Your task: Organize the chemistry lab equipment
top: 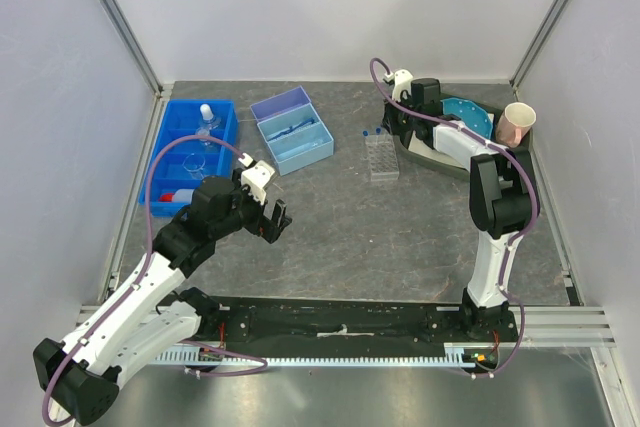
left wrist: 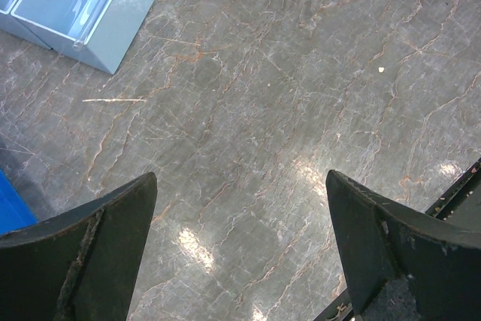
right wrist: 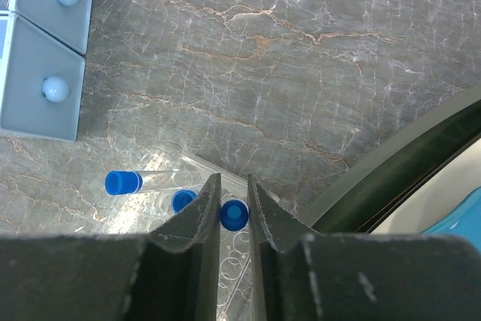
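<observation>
While left hand (left wrist: 240, 174) wide apart over veined grey stone (left wrist: 301, 50), right hand (right wrist: 234, 178) tight on blue-capped clear tube (right wrist: 234, 216)

Your top camera looks steeply down from the near side over the whole grey marbled tabletop (top: 340, 237). Your left wrist camera hangs close above it and shares the pale blue plastic box (left wrist: 90, 13) with the top view. Your right wrist camera shares what seem to be the blue-capped clear tubes (right wrist: 122, 182).
</observation>
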